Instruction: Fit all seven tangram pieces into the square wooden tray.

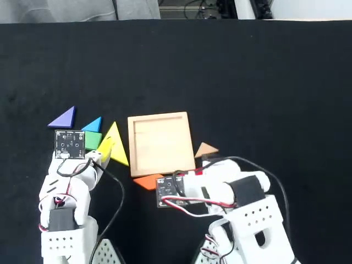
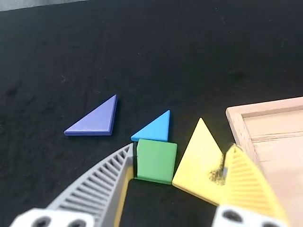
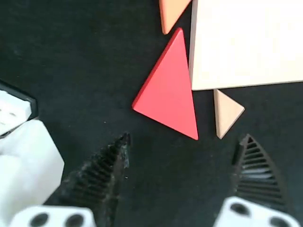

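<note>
The left end effector (image 2: 182,149) hangs low over the black bench (image 1: 247,71) with its fingers apart. One finger is just beside the green square (image 2: 155,161), the other over the yellow triangle (image 2: 199,158). The right end effector (image 3: 185,138) is also spread wide, near the red triangle (image 3: 170,92).

The wooden tray (image 1: 160,118) sits mid-bench, closer to the near edge. All seven pieces lie outside it. The purple triangle (image 2: 97,120) and blue triangle (image 2: 155,130) lie on the side toward the bench's left edge, the blue one touching the green square. The orange piece (image 3: 171,14) and tan triangle (image 3: 226,112) sit beside the tray's near corners.
</note>
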### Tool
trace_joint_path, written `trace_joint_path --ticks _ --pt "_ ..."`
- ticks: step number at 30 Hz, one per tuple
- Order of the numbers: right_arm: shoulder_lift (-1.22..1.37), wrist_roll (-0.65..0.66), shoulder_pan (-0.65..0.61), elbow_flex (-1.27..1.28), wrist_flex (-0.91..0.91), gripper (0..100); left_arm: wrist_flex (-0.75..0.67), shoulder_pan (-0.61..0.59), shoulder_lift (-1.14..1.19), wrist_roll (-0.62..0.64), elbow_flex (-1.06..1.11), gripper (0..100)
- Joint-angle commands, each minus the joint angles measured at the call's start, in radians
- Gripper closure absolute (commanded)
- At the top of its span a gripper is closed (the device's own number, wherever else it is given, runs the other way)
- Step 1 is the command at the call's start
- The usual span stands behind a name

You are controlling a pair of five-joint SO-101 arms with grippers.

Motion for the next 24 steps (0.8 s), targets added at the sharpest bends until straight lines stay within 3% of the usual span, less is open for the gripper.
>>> trace_joint_path --ticks 1,10,16,24 --pt "0.134 0.031 0.012 0.005 -0.08 65.9 0.005 -0.005 -0.011 -0.009 0.019 70" --pt "0.521 0.028 0.015 0.024 -0.295 65.9 0.005 -0.005 -0.011 -0.011 0.019 70" --pt "0.601 0.032 0.092 0.022 -0.408 65.8 0.005 -0.005 -0.011 -0.011 0.019 70" --pt "0.616 0.035 0.089 0.025 -0.39 65.8 0.005 -0.005 -0.011 -0.011 0.019 70"
